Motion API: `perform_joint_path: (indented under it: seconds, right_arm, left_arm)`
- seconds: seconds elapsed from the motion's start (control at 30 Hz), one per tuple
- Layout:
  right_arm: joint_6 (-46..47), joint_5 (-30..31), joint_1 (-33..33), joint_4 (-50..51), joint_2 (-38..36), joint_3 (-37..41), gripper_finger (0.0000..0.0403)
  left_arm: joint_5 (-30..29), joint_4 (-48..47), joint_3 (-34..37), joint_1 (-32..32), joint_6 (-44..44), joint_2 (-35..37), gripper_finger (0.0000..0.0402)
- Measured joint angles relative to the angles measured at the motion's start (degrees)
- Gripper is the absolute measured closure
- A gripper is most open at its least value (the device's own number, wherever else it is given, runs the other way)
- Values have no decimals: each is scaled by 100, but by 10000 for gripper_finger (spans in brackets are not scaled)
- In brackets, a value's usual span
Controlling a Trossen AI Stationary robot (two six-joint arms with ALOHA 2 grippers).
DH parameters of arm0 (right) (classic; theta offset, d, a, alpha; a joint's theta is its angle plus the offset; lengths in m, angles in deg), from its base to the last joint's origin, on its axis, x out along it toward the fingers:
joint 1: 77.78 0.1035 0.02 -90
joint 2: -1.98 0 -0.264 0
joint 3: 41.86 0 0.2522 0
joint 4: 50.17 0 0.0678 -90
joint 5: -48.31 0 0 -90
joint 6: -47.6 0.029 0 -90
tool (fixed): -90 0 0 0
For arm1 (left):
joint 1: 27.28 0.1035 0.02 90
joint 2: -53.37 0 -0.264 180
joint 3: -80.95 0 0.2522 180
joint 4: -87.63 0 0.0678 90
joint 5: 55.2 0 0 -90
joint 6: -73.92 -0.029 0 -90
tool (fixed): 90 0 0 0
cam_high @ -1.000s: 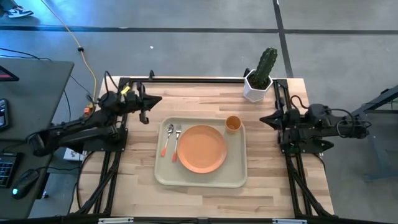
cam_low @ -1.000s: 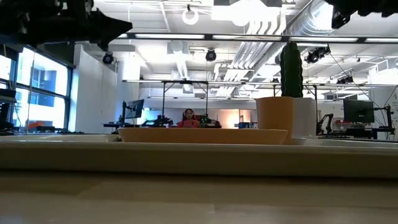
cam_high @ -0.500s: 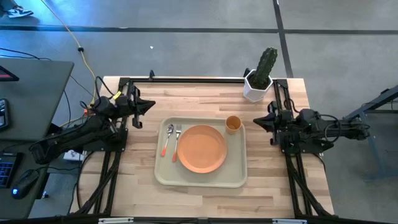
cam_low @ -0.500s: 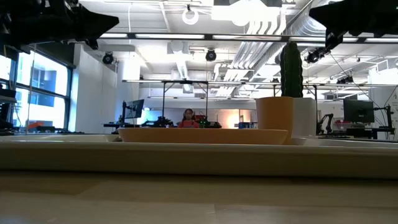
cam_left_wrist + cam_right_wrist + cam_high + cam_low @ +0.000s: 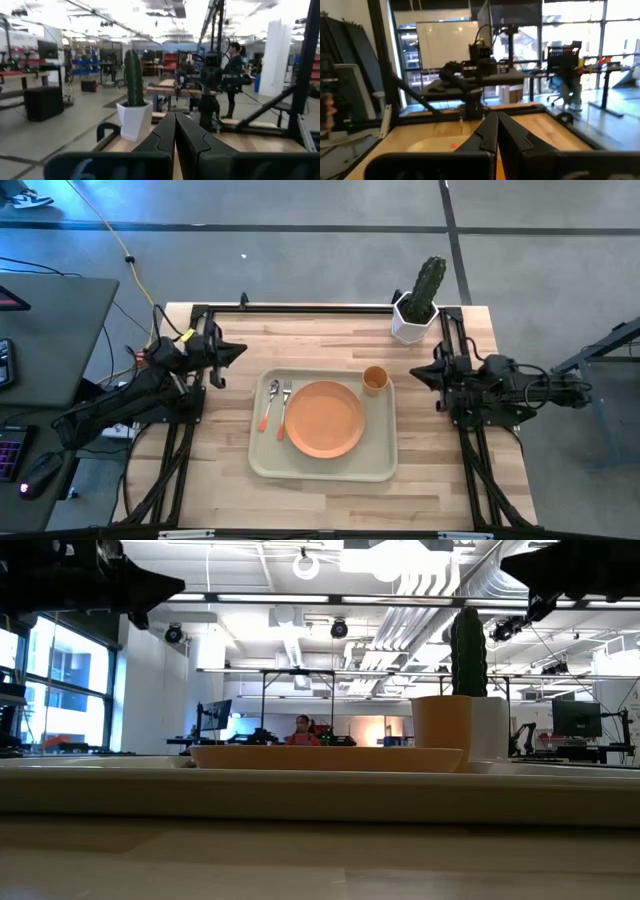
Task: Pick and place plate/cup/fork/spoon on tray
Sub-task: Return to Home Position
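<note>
Tray (image 5: 322, 468) carries the lot in the high view: plate (image 5: 325, 419) centre, cup (image 5: 374, 379) at its far right corner, spoon (image 5: 269, 404) and fork (image 5: 284, 408) side by side along the left, handles pointing toward the near edge. Left gripper (image 5: 237, 350) and right gripper (image 5: 418, 371) both hang clear of the tray, either side. Low view: plate rim (image 5: 325, 755) and cup (image 5: 441, 732) above the tray wall. Left wrist view: fingers (image 5: 162, 135) pressed together, empty, cactus pot (image 5: 134, 119) beyond. Right wrist view: fingers (image 5: 487, 132) closed too, nothing held. Looks complete, I'd say.
</note>
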Motion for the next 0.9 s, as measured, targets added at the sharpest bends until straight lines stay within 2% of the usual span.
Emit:
perform_joint_path:
  seconds: [0.27, 0.37, 0.47, 0.63, 0.77, 0.9]
  right_arm:
    - [298, -201, 88, 345, 15, 0, 403]
    - [228, -193, 129, 353, 15, 0, 403]
    - [88, -696, 170, 617, -34, -4, 403]
    - [-295, -844, 199, 601, -241, -4, 403]
    - [-395, -923, 200, 1031, -516, -5, 403]
    - [-62, -809, 192, 562, -805, 433, 403]
  left_arm:
    - [86, -588, 0, 4, -241, -9, 401]
    - [446, -729, 0, -18, -63, -9, 401]
    - [818, -850, 0, -54, -1, 27, 401]
    - [643, -1141, 2, -50, -371, 186, 401]
    - [671, -491, 315, -36, -217, 186, 401]
    - [671, 155, 862, -50, 248, 188, 401]
